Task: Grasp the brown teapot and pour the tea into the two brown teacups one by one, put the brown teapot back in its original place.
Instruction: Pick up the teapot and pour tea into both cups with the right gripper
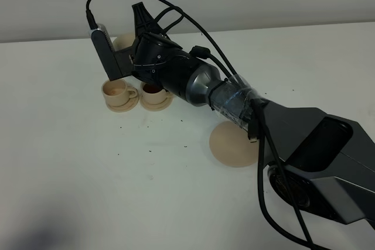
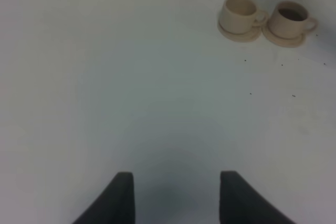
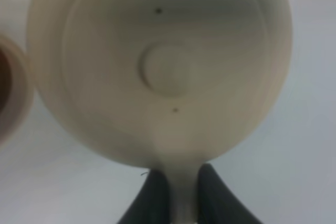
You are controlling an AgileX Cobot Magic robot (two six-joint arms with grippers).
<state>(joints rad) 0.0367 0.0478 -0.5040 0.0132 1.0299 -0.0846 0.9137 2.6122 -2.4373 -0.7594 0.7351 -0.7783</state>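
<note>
Exterior high: my dark grey right arm (image 1: pixel 316 144) is nearest, passing over the flat round tan plate (image 1: pixel 231 144). Beyond it, two small tan ceramic teacups on saucers, one pale inside (image 1: pixel 120 91), one dark inside (image 1: pixel 153 90).
Left wrist: my left gripper (image 2: pixel 177 179) partly open, holding nothing.
Right wrist: my right gripper (image 3: pixel 182 174) clamped on the loop handle of the squat tan ceramic teapot (image 3: pixel 163 66), just beside the dark-filled cup.

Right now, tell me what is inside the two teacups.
The teacup nearer the plate holds dark liquid. The other teacup shows only a pale interior, seemingly empty. The right arm covers part of the filled one from above.
</note>
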